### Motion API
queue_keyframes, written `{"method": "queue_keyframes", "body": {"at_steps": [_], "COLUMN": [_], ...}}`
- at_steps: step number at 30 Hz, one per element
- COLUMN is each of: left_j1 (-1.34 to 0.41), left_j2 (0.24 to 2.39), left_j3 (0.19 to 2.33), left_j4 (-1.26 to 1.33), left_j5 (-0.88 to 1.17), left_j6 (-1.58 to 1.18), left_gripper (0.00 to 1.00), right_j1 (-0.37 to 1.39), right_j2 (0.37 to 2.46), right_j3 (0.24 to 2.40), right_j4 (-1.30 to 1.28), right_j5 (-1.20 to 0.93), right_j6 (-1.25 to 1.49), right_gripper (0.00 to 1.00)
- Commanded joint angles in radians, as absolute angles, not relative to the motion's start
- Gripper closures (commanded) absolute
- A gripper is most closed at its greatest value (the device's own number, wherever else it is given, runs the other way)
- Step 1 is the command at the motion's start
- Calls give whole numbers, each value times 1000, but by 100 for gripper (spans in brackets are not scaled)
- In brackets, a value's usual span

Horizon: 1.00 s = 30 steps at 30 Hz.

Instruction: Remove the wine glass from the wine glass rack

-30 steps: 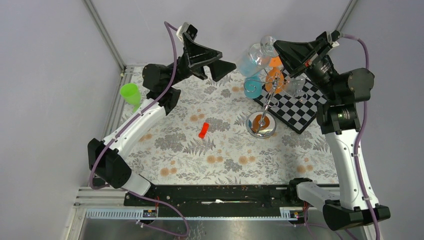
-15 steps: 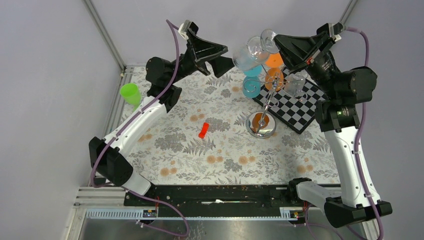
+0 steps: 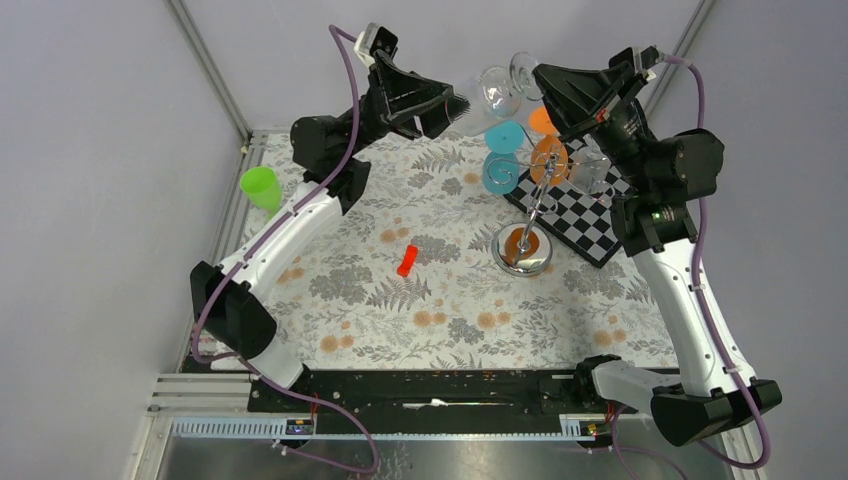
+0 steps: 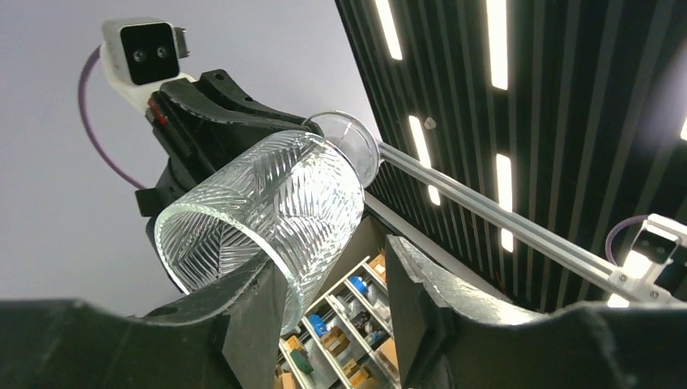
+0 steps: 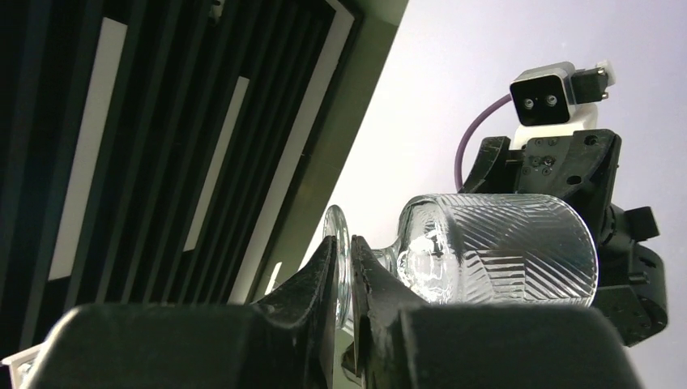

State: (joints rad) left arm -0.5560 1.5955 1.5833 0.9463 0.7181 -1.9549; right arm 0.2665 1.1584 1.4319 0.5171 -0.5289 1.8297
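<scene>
A clear ribbed wine glass (image 3: 495, 93) lies sideways in the air, up and left of the silver rack's wire arms (image 3: 550, 160). My right gripper (image 3: 541, 82) is shut on its round foot (image 5: 343, 243), and its bowl (image 5: 502, 251) points toward the left arm. My left gripper (image 3: 455, 108) is open at the bowl's mouth (image 4: 267, 211). One finger (image 4: 247, 312) sits at the rim, the other (image 4: 421, 292) stands apart from the glass. The rack's disc base (image 3: 522, 250) stands on the table. Blue (image 3: 503, 172) and orange (image 3: 548, 162) glasses hang on the rack.
A black-and-white chequered board (image 3: 590, 220) lies right of the rack base. A green cup (image 3: 262, 188) stands at the far left. A small red object (image 3: 406, 260) lies mid-table on the flowered cloth. Frame posts stand at both back corners.
My right gripper has carried the clear glass up and left, away from the rack. My left gripper has hardly moved; the bowl's mouth has come to it.
</scene>
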Motion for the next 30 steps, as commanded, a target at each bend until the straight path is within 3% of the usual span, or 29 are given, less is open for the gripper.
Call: {"method": "queue_keyframes", "body": {"at_steps": [1,9,14,18,20,27,30], "left_j1": [-561,-561,-560,-556,-549,-479,-444], "left_j2": [1600,1620,1620,1613,1604,1598,1586], "left_j3": [1674,1698,1715,1714,1705,1674,1651], "left_j4": [1132,1247,1230,1213,1193,1192,1198], "left_j5": [680,639,656,669,676,664,663], "left_j6": [-2026,-2081,-2053,-2022,-2000,-2002,-2002], "left_gripper": [55,78,86,100,100,100,100], "right_j1": [292,311,316,316,316,316,315], "right_j2": [1159,1159,1158,1160,1163,1159,1147], "right_j3": [1425,1412,1392,1381,1383,1335,1311], "right_j4": [655,649,649,656,658,662,648], "right_j5": [-483,-481,-483,-486,-488,-470,-458], "right_j6": [1868,1857,1858,1859,1848,1810,1773], "right_gripper": [100,100,100,100,92,40,27]}}
